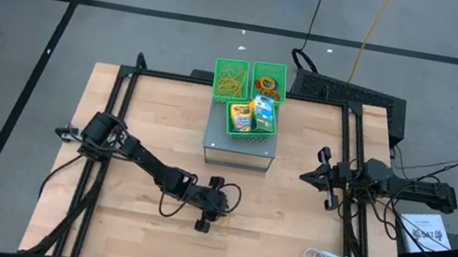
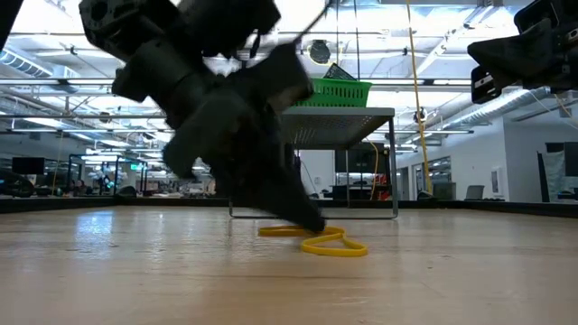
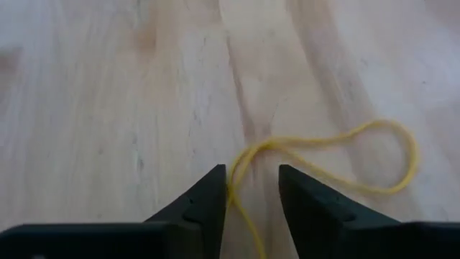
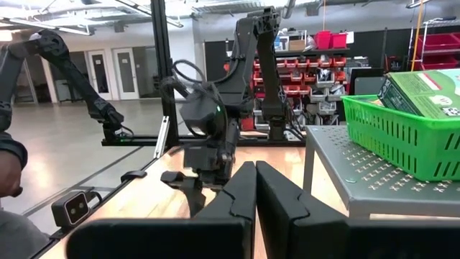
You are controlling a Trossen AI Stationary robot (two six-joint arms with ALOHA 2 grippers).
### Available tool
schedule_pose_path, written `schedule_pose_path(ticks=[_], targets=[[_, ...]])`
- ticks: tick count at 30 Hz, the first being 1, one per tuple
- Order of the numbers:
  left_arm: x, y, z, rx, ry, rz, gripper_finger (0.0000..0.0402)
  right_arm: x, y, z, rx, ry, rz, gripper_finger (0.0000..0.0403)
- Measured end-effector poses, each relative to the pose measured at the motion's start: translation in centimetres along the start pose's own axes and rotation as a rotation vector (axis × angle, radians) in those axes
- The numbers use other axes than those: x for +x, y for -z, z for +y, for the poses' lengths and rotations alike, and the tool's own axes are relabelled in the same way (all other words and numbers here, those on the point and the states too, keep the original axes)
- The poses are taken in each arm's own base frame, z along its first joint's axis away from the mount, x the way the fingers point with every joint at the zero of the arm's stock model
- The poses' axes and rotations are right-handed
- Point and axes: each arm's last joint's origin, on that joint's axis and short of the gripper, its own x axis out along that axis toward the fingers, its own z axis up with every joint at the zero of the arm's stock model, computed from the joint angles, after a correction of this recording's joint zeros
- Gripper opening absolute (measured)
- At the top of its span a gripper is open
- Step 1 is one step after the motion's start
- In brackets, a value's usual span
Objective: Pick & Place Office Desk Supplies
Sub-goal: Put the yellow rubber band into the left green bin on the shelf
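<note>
Yellow rubber band [image 3: 323,155] on table, strand between left hand [image 3: 251,198] fingers

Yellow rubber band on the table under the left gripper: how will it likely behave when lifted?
Probably floppy: the yellow rubber band lies flat on the table in a loose, twisted loop, so it should droop from the left gripper. It looks very thin and likely light. One strand runs between the parted fingers, so it could slip out unless pinched squarely.

We see the yellow rubber band [image 3: 323,155] cut off at the frame's edge between the left gripper [image 3: 251,191] fingers (its near end hidden).
</note>
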Motion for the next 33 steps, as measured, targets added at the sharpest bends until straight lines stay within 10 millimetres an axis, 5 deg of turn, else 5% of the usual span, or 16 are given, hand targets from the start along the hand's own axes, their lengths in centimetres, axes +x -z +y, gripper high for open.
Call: schedule_pose_path(ticks=[9, 16, 22, 28, 33], targets=[[1.1, 1.0, 0.1, -0.017, 0.002, 0.022, 0.0110, 0.0, 0.0, 0.0, 0.000, 0.000, -0.001, 0.0000], [1.2, 1.3, 0.7, -0.038, 0.036, 0.059, 0.0013, 0.0, 0.0, 0.0, 0.000, 0.000, 0.000, 0.0000], [1.1, 1.2, 1.1, -0.075, 0.027, 0.062, 0.0005, 0.0, 0.0, 0.0, 0.000, 0.000, 0.000, 0.0000], [-1.0, -0.3, 1.4, -0.081, 0.009, 0.035, 0.0004, 0.0, 0.0, 0.0, 0.000, 0.000, 0.000, 0.0000], [-4.5, -3.6, 1.5, -0.057, 0.004, -0.090, 0.0003, 0.0, 0.0, 0.0, 0.000, 0.000, 0.000, 0.0000]])
